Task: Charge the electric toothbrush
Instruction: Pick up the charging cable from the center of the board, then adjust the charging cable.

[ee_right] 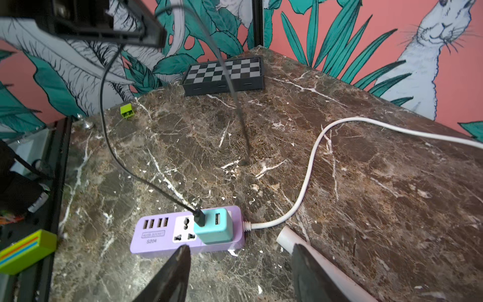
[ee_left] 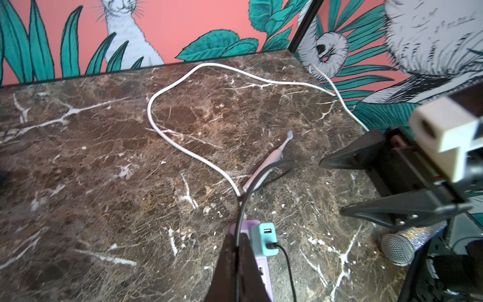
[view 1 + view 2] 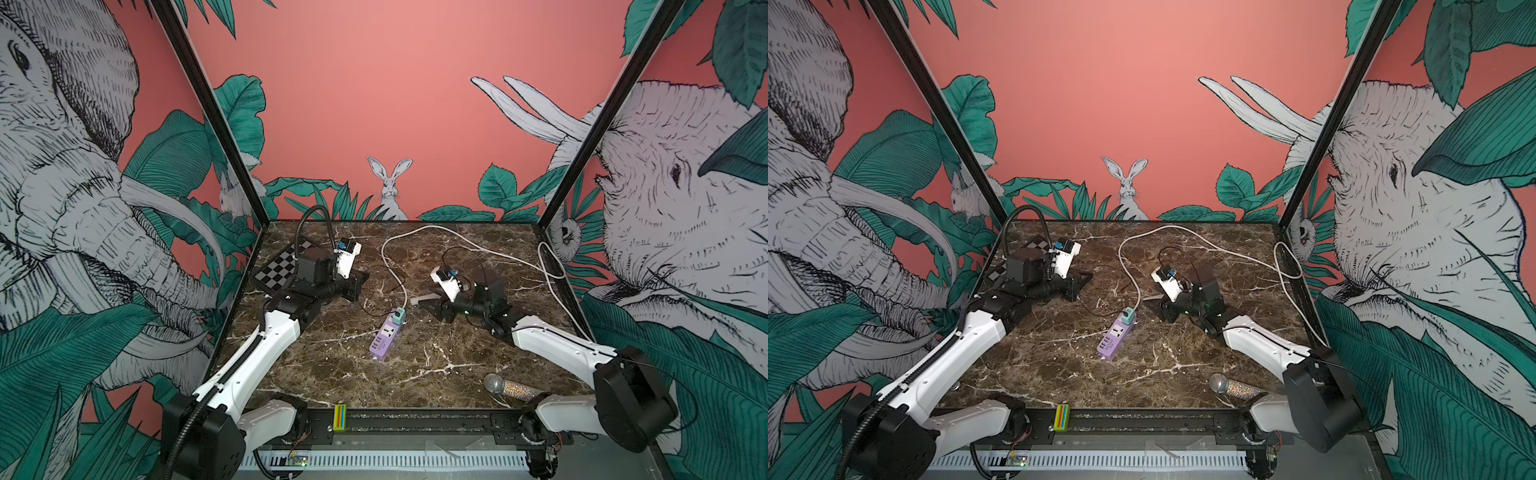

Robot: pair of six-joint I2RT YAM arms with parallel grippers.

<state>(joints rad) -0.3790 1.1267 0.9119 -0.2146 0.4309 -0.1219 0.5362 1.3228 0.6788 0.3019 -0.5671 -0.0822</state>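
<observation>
The left gripper (image 2: 236,248) has its jaws closed on the thin black cable (image 2: 236,230), while the right gripper (image 1: 240,247) holds its jaws open, one over the slim pale-pink electric toothbrush (image 2: 273,158) lying on the brown marble worktop (image 1: 366,183).

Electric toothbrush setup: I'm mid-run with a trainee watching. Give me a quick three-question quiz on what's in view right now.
1. True or false: the teal adapter is plugged into the purple power strip.
2. The electric toothbrush is: A) lying on the table, B) standing upright, C) hanging off the edge.
3. Fill in: the left gripper is shut on the black ____.
Key: 1 true; 2 A; 3 cable.
</observation>
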